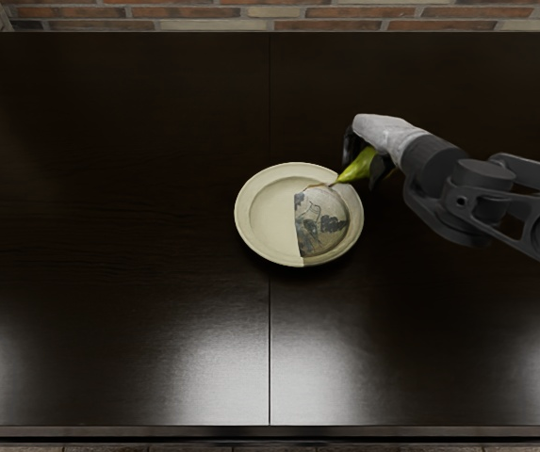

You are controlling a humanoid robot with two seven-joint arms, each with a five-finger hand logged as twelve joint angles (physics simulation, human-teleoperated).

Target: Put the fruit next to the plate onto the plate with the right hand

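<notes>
Table (119,311): dark, glossy, a seam running down the middle, a brick wall (251,11) along the far edge. Nothing else on it bears on the job.

Right arm (486,193): comes in from the right edge and reaches toward the centre. Left arm is out of frame.

Plate (260,212): cream, near the table centre, with a painted patch (319,221) covering its right part. The well looks bare, so no fruit is resting in it.

Right hand (375,146): sits at the plate's upper-right rim, just outside it. Dark fingers (349,148) curl around the fruit on both sides; I read that as a closed grasp, not a hover.

Fruit (357,167): small, yellow-green, pear-like, tilted, with its narrow end pointing down-left and just meeting the plate rim. The bulk of it is off the plate, inside the hand. I can't tell from this angle whether it is lifted or touching the table.

Status: grasp looks done, placement not done. My estimate is roughly halfway. What's left: carry it a short way left and down over the well, set it down, open the hand, pull back. Risks: clipping the rim on the way in, or the fruit rolling on release given its rounded shape.
</notes>
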